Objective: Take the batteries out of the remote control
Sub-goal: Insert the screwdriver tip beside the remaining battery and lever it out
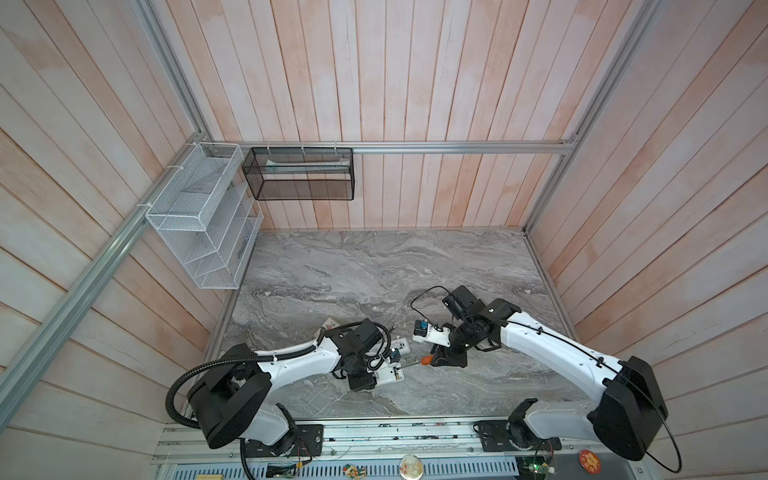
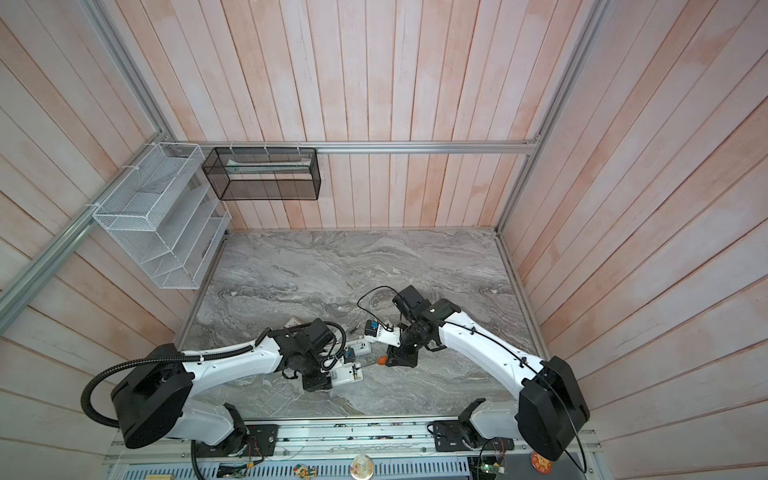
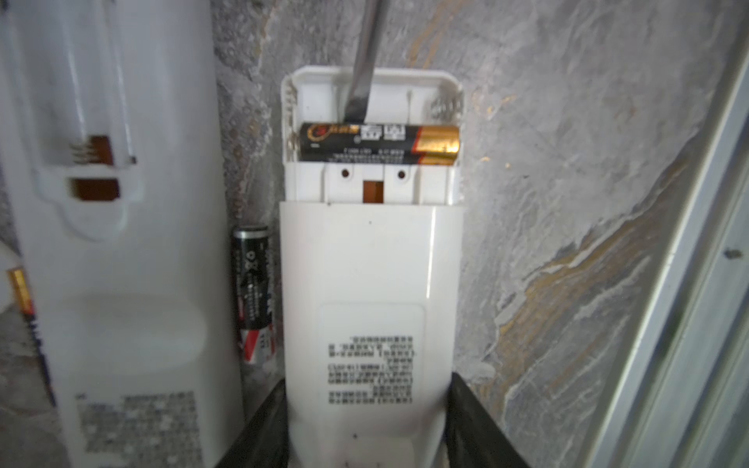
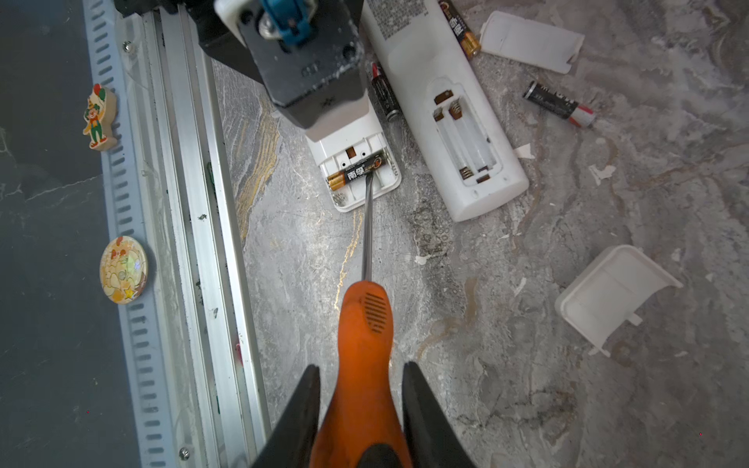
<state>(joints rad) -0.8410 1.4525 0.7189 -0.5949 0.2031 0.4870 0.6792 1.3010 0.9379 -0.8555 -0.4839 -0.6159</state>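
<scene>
My left gripper (image 3: 369, 429) is shut on a small white remote control (image 3: 371, 283) that lies back up with its compartment open. One black and gold battery (image 3: 379, 144) lies across that compartment. My right gripper (image 4: 360, 366) is shut on an orange-handled screwdriver (image 4: 364, 336), and its blade tip touches the battery (image 4: 356, 174). In both top views the two grippers (image 1: 376, 376) (image 1: 435, 360) face each other near the table's front. A larger white remote (image 4: 498, 190) lies beside, its compartment empty. Loose batteries (image 4: 559, 104) (image 4: 385, 95) (image 4: 462, 26) lie on the table around it.
Two white battery covers (image 4: 531, 40) (image 4: 616, 291) lie on the marble. An aluminium rail (image 4: 194, 202) runs along the table's front edge. A white mesh rack (image 1: 199, 216) and a black mesh basket (image 1: 299, 174) hang on the walls. A small card (image 1: 330, 323) lies behind the left arm.
</scene>
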